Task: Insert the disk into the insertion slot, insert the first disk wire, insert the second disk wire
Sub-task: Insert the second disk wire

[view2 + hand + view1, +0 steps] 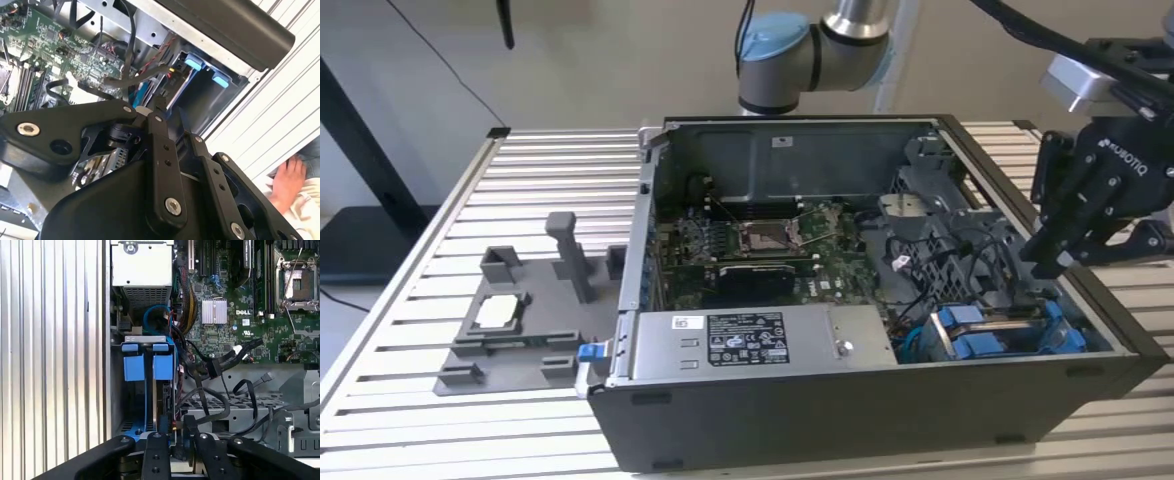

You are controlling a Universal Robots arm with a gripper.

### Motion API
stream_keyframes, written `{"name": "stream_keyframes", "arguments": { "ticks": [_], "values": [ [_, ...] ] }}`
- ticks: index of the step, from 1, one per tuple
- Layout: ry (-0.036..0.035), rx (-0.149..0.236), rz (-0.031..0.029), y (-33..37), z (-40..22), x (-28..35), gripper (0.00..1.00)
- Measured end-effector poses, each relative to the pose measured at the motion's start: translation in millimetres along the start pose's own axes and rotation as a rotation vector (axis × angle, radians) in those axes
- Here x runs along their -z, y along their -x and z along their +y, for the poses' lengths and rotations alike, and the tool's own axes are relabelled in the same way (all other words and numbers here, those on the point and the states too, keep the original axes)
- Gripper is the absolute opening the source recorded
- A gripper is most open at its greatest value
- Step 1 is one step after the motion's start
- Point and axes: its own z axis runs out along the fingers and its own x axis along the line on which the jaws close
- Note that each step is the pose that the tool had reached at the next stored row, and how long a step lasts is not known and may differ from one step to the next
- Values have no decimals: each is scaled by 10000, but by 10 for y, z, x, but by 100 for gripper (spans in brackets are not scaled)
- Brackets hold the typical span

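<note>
Exterior view: the gripper (pixel 1050 265) hangs over the open computer case (pixel 854 420), at about three o'clock from the motherboard (pixel 761 250). Its black fingers taper down to a near-closed tip. The disk (pixel 987 340) sits at about four o'clock from the motherboard and about seven o'clock from the gripper. It stands on edge in the case's corner, with the blue tabs of its frame uppermost. The silver power-supply box (pixel 734 345) lies at nine o'clock from the disk. A grey fixture (pixel 520 320) rests on the slatted table (pixel 400 300) at nine o'clock from the case.

Seen closer in the first wrist view, the disk (pixel 162 367) is seated between the upright walls of the insertion slot (pixel 116 400). The gripper (pixel 179 436) is drawn almost together, hanging above the dark plug of a disk wire (pixel 179 442) just beside the disk's far end, where red and yellow strands run in.

From the second wrist view, the gripper (pixel 147 111) looks likewise pressed narrow near the disk (pixel 194 64). A person's hand (pixel 287 180) rests on the table outside the case.
</note>
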Motion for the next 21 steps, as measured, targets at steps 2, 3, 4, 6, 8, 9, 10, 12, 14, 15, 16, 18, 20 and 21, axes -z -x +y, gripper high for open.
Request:
{"name": "stream_keyframes", "arguments": {
  "ticks": [2, 3, 4, 6, 8, 9, 10, 12, 14, 15, 16, 18, 20, 21],
  "values": [
    [-29, 2, 0, 3, 50, -5, 27],
    [-46, 2, -1, 5, 77, -8, 27],
    [-66, 3, -2, 7, 108, -11, 27],
    [-108, 5, -2, 14, 173, -17, 27],
    [-150, 7, -5, 19, 238, -23, 27],
    [-172, 8, -4, 22, 270, -26, 27],
    [-193, 9, -6, 26, 302, -29, 27],
    [-228, 9, -5, 45, 362, -34, 27],
    [-247, 10, -6, 81, 410, -40, 27],
    [-256, 10, -7, 103, 431, -43, 27],
    [-264, 11, -7, 126, 448, -46, 27],
    [-283, 11, -8, 174, 484, -51, 27],
    [-306, 12, -8, 209, 522, -55, 27],
    [-313, 13, -9, 229, 537, -57, 27]
  ]
}}
